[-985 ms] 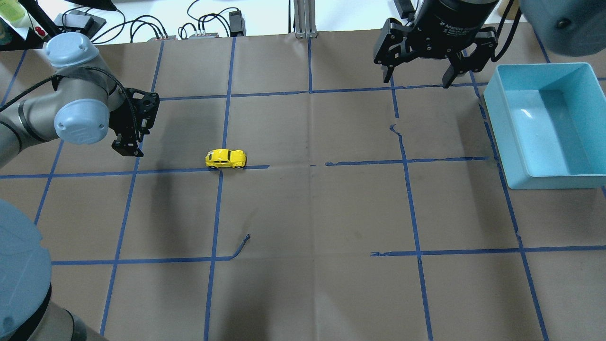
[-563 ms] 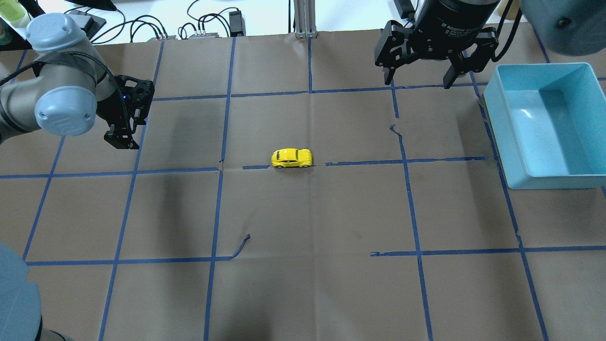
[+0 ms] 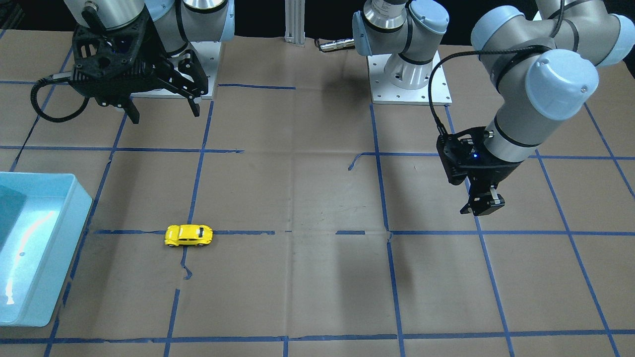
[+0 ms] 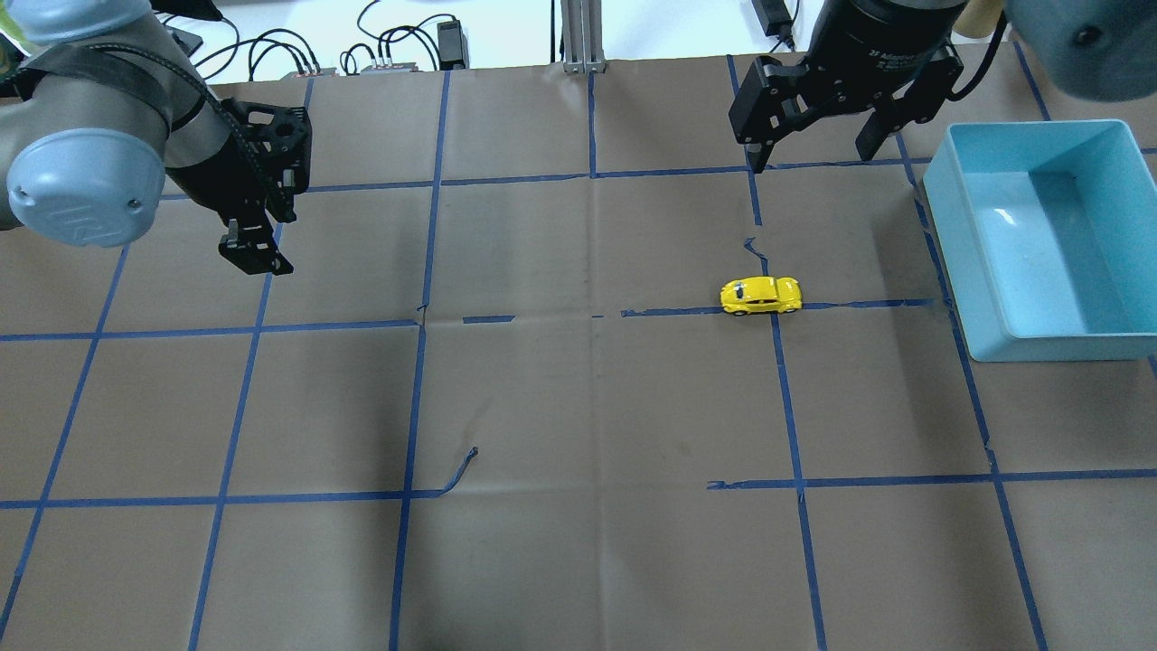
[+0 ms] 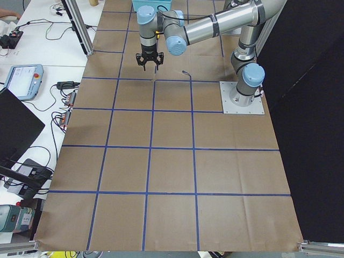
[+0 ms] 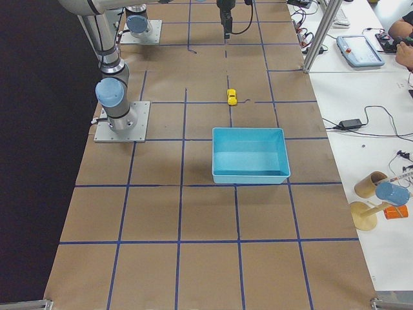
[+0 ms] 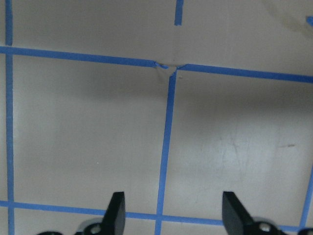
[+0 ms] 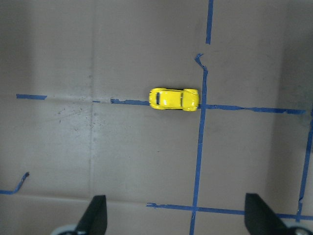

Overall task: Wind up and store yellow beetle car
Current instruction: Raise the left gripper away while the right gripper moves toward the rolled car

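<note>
The yellow beetle car stands alone on the brown paper, on a blue tape line right of centre. It also shows in the front view, the right side view and the right wrist view. My right gripper is open and empty, held above the table behind the car, and shows in the front view. My left gripper is open and empty, far to the car's left. Its fingertips frame only bare paper.
A light blue bin stands at the table's right edge, just right of the car, and shows in the front view. Cables and boxes lie beyond the far edge. Loose curls of blue tape lie on the paper.
The car has rolled to the right along the tape line, from left of centre to near the bin. My left gripper has drawn back and up a little. The right gripper barely moved.
</note>
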`<state>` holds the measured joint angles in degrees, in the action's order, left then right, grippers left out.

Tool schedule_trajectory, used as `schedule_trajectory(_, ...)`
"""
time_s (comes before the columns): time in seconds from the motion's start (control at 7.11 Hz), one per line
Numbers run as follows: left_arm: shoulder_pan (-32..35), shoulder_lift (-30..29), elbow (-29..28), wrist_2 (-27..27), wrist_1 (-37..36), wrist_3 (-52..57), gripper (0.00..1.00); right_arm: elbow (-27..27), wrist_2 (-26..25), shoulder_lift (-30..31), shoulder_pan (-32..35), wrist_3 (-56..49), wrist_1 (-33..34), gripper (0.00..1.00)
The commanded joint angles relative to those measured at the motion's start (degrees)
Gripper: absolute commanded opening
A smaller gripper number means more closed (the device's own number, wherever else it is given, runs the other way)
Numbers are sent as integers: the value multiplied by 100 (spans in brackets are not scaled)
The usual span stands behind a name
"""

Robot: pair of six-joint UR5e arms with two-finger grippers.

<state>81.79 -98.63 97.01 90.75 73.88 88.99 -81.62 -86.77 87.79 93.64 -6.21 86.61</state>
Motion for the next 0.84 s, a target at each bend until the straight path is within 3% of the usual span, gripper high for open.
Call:
schedule_trajectory(0.0, 459, 72, -226, -23, 170, -1474, 74, -21, -7, -86, -362, -1403, -12, 100)
schedule_trajectory(0.28, 785, 282, -305, -5, 240, -3290, 76, -344, -24, -270, -583, -3089, 14, 100)
schedule_trajectory(0.42, 795, 388, -332, -31, 310, -4231, 78, -624, -320, -271, -671, -3932, 136, 100)
schedule_trajectory(0.7, 830, 319, -612, -233, 329, -5772, 82, -1353, -394, -332, -900, -5061, 1073, 100)
